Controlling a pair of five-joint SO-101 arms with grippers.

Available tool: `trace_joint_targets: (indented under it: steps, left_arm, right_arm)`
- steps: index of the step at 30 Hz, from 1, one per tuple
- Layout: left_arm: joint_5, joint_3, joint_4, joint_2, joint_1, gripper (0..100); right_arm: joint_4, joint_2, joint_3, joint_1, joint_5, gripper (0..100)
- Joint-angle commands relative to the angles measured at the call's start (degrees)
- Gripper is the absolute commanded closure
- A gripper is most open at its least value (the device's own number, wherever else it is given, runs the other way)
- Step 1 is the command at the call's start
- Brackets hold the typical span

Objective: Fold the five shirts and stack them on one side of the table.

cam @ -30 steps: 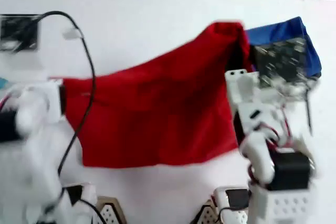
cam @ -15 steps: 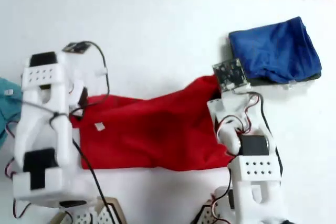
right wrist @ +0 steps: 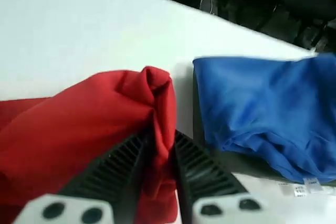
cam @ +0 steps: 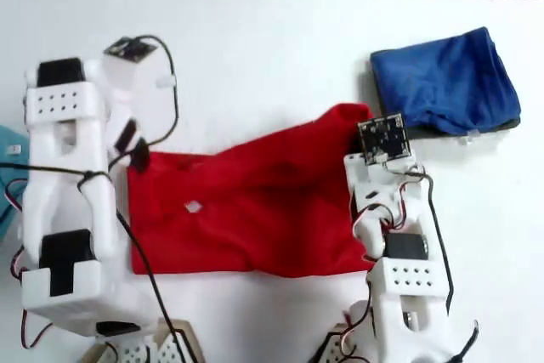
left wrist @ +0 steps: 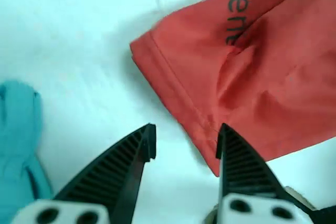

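A red shirt (cam: pixel 242 210) lies spread across the middle of the table, between the two arms. My left gripper (left wrist: pixel 186 139) is open just above the table at the shirt's left corner (left wrist: pixel 173 72), with the hem beside one finger (left wrist: pixel 239 156) and nothing held. My right gripper (right wrist: pixel 161 140) is shut on a bunched fold of the red shirt (right wrist: pixel 157 90) at its far right corner, which it holds slightly raised. A folded blue shirt (cam: pixel 446 78) rests on a dark folded one (cam: pixel 503 125) at the far right. A teal shirt (left wrist: pixel 18 129) lies crumpled at the left edge.
The left arm's body (cam: pixel 64 201) stands over the table's left side and the right arm's body (cam: pixel 399 244) by the shirt's right edge. Black cables (cam: pixel 166 82) loop over the left arm. Bare white table (cam: pixel 255 57) stretches behind the red shirt.
The red shirt, stretched and lifted between both arms a second ago, has come down flat toward the near side. The left gripper has let go of its corner; the right still grips.
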Motion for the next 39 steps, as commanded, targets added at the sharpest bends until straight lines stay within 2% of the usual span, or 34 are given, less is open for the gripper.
trace_joint_targets:
  steps: [1, 4, 8, 12, 15, 17, 23, 27, 31, 39]
  left_arm:
    - [-2.7, -4.7, 1.5, -0.4, 0.1, 79]
    - [-4.8, -2.4, 1.1, 0.3, 0.5, 79]
    - [-10.3, 7.9, 0.7, -0.4, 1.6, 79]
    - [-11.5, 17.1, -0.4, -0.4, 5.4, 79]
    - [-11.3, 22.8, -4.4, -0.5, 8.9, 79]
    - [-11.0, 26.3, -10.2, -0.5, 9.6, 79]
    - [-9.6, 33.5, -24.8, 0.1, 8.8, 79]
    - [-9.8, 36.0, -30.8, 0.1, 4.7, 79]
    - [-9.8, 36.4, -32.1, 0.3, 1.9, 79]
    - [-13.2, 39.4, -32.6, 0.3, 1.7, 79]
  right_arm:
    - [-2.2, -0.1, 0.0, 0.6, 0.0, 97.9]
    - [-1.7, -0.1, 0.2, 0.6, 0.0, 97.9]
    - [-2.2, -0.1, 1.4, 0.6, 0.1, 97.9]
    - [-2.2, -0.1, 1.4, 0.6, 0.1, 97.9]
    - [-2.2, -0.1, 1.5, 0.6, 0.1, 97.9]
    - [-2.2, -0.1, 1.6, 0.6, 0.1, 97.9]
    - [-2.1, -0.1, 1.6, 0.6, 0.1, 97.9]
    - [-1.8, -0.1, 1.6, 0.6, 0.1, 97.9]
    - [-1.7, -0.1, 1.7, 0.6, 0.1, 97.9]
    - [-1.7, -0.1, 1.7, 0.5, 0.1, 97.9]
